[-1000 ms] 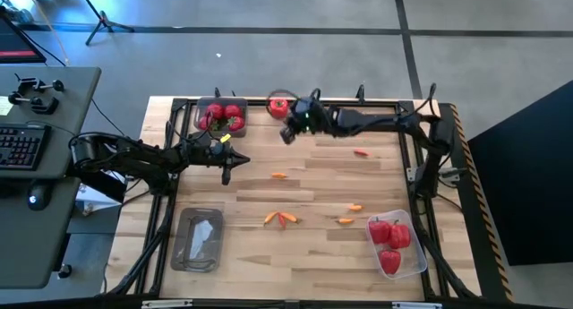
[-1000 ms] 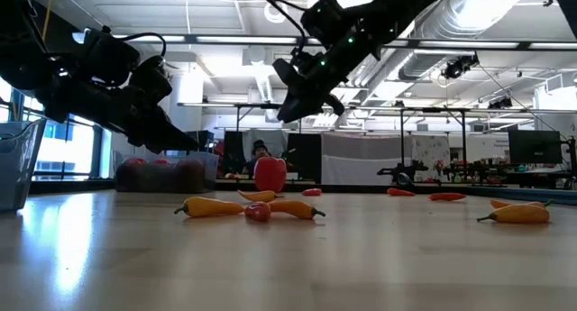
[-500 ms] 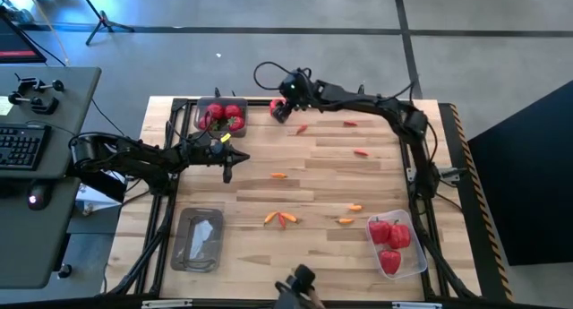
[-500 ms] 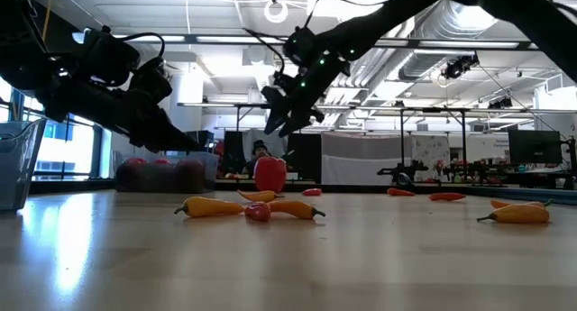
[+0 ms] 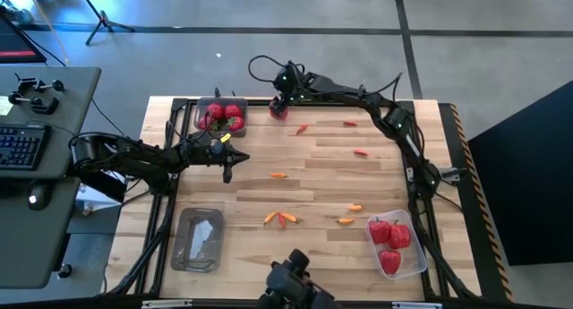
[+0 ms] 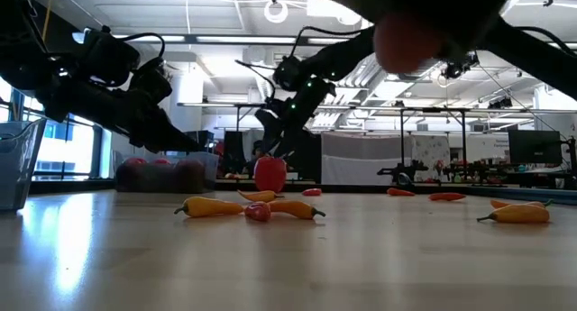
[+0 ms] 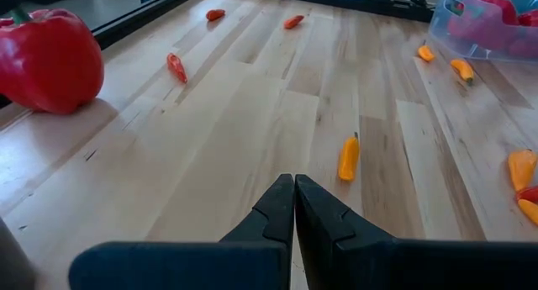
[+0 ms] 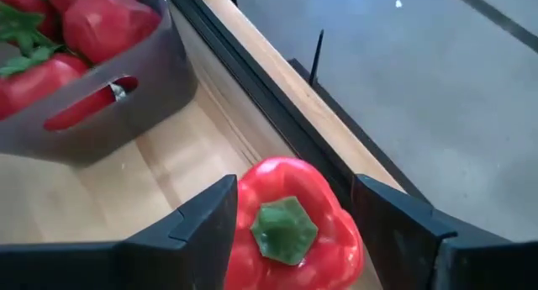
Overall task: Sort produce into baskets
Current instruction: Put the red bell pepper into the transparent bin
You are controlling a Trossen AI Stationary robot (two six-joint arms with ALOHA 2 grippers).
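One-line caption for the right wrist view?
Open right gripper straddles a red bell pepper with green stem beside a dark grey plastic tub of red fruits.

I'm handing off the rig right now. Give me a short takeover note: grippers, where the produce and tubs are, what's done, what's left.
Right gripper: open, jaws either side of a loose pepper at the far edge, not gripping.
Left gripper: shut, empty, over the table's left part.
Done: far-left tub holds red produce; near-right tub holds peppers.
Left: near-left tub holds no produce; small orange and red pieces are scattered over the table.
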